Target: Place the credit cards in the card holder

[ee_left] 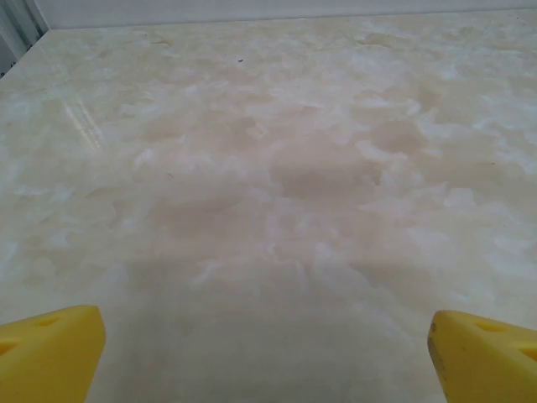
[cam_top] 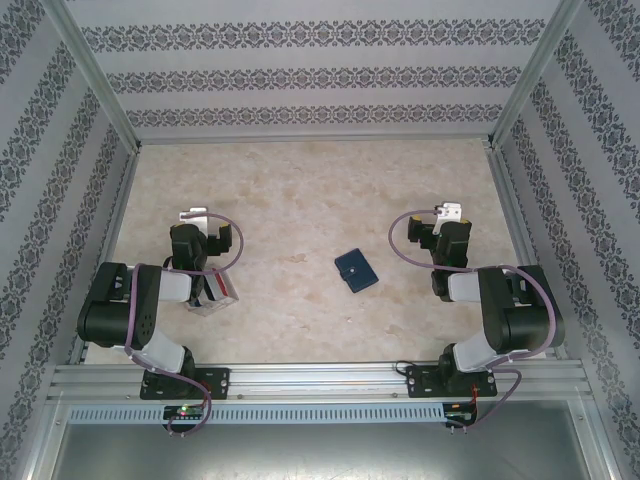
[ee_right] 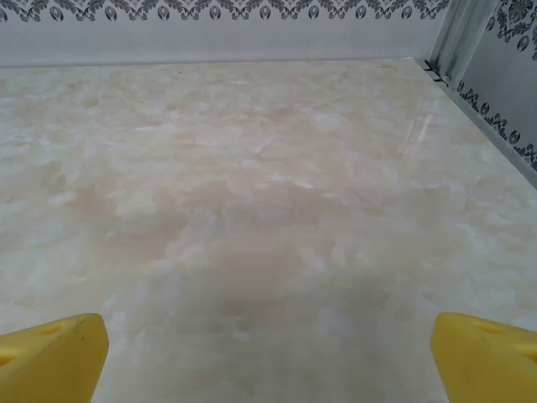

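While the left gripper (ee_left: 267,357) and right gripper (ee_right: 268,357) gape wide and empty, the cards (cam_top: 218,296) at lower left lie well apart from the wallet (cam_top: 357,270) at centre; loading looks unstarted.

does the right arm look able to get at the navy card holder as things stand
Probably yes. Nothing stands between the card holder, lying flat on the bare table, and the right end effector, whose jaws are open and empty.
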Robot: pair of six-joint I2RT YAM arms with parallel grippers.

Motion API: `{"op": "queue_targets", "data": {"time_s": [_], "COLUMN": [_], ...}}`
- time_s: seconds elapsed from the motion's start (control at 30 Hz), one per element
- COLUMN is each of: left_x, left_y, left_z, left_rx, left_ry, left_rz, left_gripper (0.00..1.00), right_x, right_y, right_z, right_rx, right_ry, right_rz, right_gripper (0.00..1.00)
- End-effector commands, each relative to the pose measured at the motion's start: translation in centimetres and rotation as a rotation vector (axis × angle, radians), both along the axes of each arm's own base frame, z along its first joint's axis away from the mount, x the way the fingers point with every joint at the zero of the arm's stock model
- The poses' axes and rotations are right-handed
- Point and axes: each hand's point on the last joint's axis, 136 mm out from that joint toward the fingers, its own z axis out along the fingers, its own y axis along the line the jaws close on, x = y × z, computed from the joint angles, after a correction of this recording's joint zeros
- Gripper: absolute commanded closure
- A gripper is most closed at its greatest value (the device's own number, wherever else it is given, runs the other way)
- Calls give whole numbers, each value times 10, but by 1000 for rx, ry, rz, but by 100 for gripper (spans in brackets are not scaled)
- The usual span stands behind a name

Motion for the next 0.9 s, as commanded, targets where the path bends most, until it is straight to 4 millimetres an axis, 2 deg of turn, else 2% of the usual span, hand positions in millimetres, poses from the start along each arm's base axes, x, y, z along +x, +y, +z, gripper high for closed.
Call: {"op": "queue_targets", "data": {"time_s": [0.0,0.73,0.87], "left_x": [5,6,6], "left_y": [-1,-1,0], "left_z": [7,7,11], "left_rx": [-11,-13,-11], "left_ry": [-16,-17,-19], "left_rz": [-11,-11,-4], "left_gripper": [1,1,0], "right_x": [5,6,4], "right_y": [6,4,5], "right_z": [14,14,23], "right_rx": [-6,5,48], "right_ry": [-42,-41,-50], "right_rz": [22,23,60], "right_gripper": [2,2,2]}}
